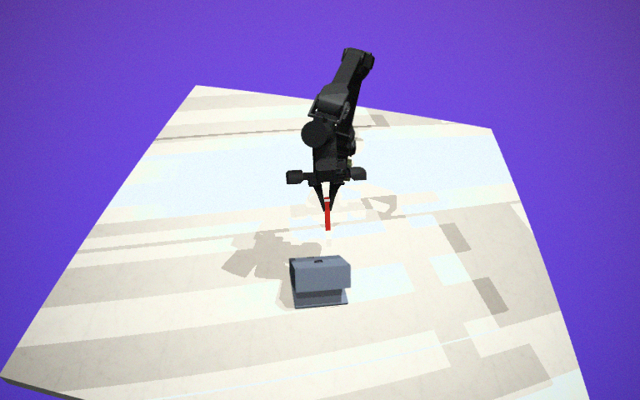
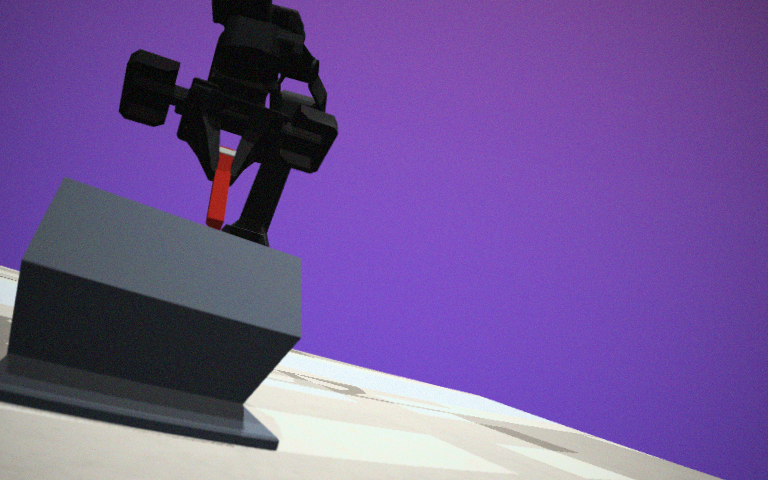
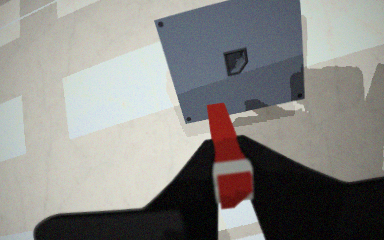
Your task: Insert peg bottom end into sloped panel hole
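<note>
My gripper (image 1: 327, 208) (image 2: 221, 178) (image 3: 224, 145) is shut on the red peg (image 1: 327, 222) (image 2: 217, 199) (image 3: 223, 132). The peg has flat sides, a cut corner and a light grey band near its top; its bottom end points away from the fingers, in the air. The grey-blue sloped panel block (image 1: 320, 277) (image 2: 161, 260) (image 3: 200, 55) stands in front of the arm. Its dark hole (image 1: 318, 261) (image 3: 235, 62) has flat sides and one cut corner. In the wrist view the peg's bottom end appears below and left of the hole, apart from it. The exterior view hides the hole.
The panel block stands on a base plate (image 1: 321, 305) (image 2: 141, 423) on the patterned table (image 1: 197, 358) (image 2: 362, 447). Small dark dots mark the panel face's corners. The arm's shadow falls across the table and the lower part of the face.
</note>
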Available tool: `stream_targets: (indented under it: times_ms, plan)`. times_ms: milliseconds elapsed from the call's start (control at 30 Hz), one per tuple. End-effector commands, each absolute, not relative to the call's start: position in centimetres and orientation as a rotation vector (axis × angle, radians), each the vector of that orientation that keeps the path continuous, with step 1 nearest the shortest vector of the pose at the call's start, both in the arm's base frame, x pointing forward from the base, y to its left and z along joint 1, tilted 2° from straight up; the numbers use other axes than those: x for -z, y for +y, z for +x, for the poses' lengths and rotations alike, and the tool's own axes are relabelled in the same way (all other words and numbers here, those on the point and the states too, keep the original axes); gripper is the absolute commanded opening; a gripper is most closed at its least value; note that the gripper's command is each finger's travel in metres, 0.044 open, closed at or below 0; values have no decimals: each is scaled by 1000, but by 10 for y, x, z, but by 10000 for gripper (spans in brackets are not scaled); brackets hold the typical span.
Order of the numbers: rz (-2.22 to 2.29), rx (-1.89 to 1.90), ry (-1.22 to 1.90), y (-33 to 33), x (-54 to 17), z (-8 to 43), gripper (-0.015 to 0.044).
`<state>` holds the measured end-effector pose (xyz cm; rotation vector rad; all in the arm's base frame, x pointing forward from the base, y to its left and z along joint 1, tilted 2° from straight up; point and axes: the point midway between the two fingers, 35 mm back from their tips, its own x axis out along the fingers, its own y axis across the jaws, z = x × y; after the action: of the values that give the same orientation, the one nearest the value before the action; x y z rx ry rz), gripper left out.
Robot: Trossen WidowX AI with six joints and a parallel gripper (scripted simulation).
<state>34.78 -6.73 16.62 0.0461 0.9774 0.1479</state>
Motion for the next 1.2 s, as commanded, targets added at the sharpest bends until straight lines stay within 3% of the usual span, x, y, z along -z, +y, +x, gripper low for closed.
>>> stream_targets:
  times_ms: [0,1167]
  plan:
    - [19,-155,950,-73,-169,349,0]
    - [-58,-154,884,-86,-138,383,0]
